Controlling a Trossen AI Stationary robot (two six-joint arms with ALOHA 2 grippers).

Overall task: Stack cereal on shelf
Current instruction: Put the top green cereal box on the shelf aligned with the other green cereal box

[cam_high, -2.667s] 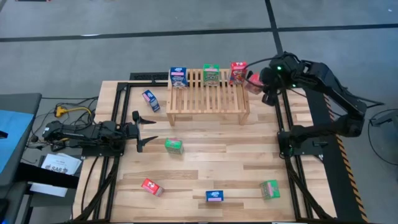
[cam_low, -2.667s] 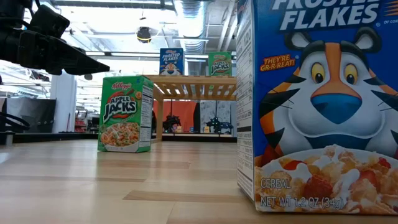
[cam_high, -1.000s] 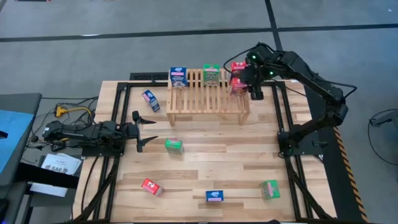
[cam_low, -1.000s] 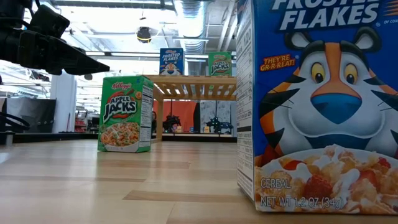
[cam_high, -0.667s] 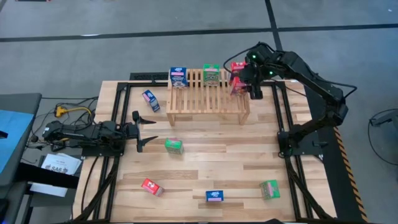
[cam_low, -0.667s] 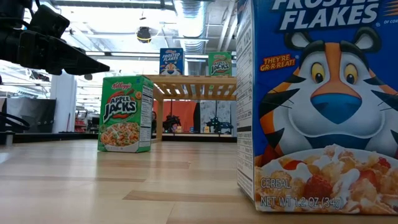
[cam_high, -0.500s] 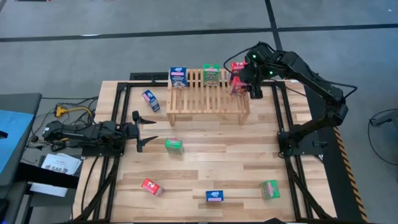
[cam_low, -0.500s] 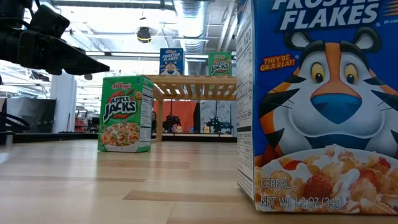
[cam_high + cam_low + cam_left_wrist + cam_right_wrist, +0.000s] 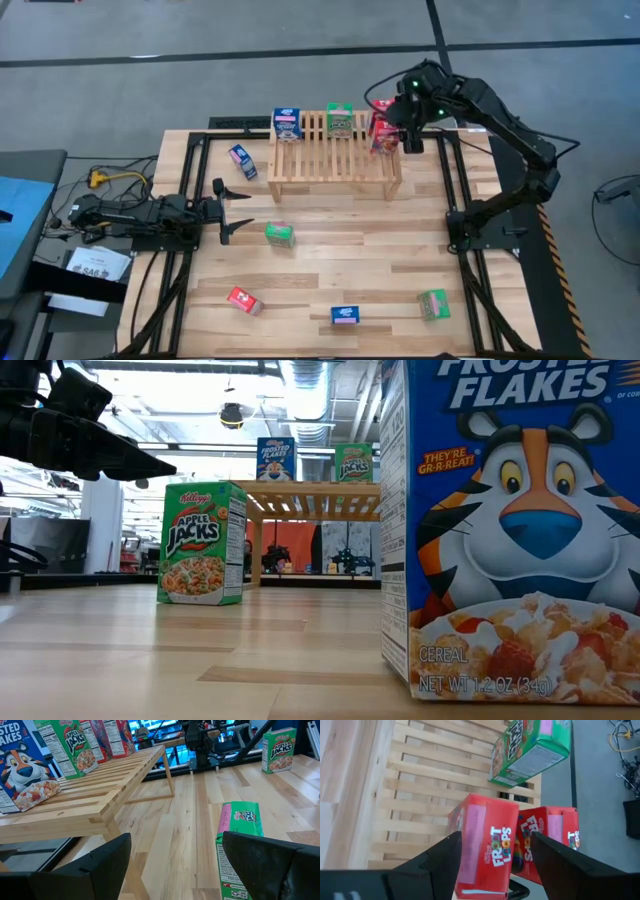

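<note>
The wooden slatted rack stands at the table's far side. A blue box, a green box and a red box stand along its far edge. A second red box stands on the slats in front of the first. My right gripper is above this second red box, open, with a finger on either side of it. My left gripper is open and empty at the table's left, near a green box that stands upright.
Several boxes sit on the tabletop. A blue one is left of the rack. A red one, a blue one and a green one are near the front edge. Black frame rails run along both table sides.
My right arm's wrist has shifted left over the rack's right end. The second red box has been set down on the slats.
</note>
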